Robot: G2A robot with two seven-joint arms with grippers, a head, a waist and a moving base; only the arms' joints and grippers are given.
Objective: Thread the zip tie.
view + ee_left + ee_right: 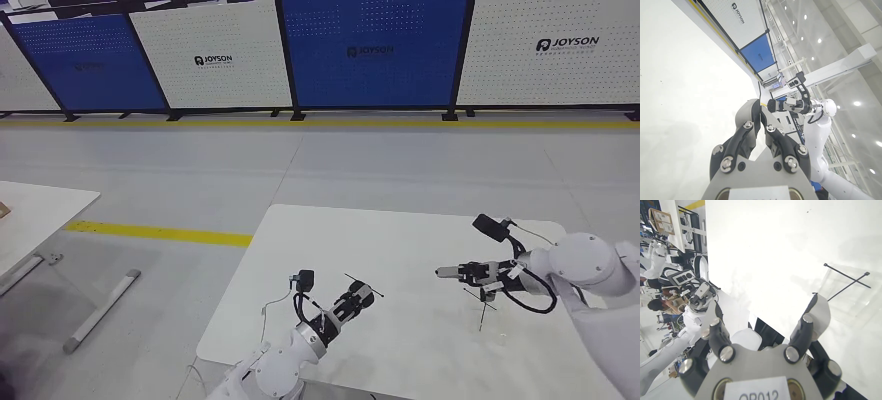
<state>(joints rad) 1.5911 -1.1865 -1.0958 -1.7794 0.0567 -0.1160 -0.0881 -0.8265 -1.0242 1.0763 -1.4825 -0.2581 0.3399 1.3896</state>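
Observation:
My left gripper [358,293] sits low at the table's near edge, shut on a thin black zip tie [364,286] that lies crosswise through its fingertips. In the left wrist view the gripper [759,110] has its pads pressed together, and the zip tie [759,91] rises from them edge-on. My right gripper [447,271] hovers over the right half of the table, pointing toward the left one. It [766,306] is open and holds nothing. Two more black zip ties [849,279] lie crossed just on its near side, also seen as zip ties [484,303] in the top view.
The crossed ties rest on a clear plastic stand [846,306]. The white table [400,240] has bare surface between the two arms and toward its far edge. A second white table [40,205] stands to the left across the floor.

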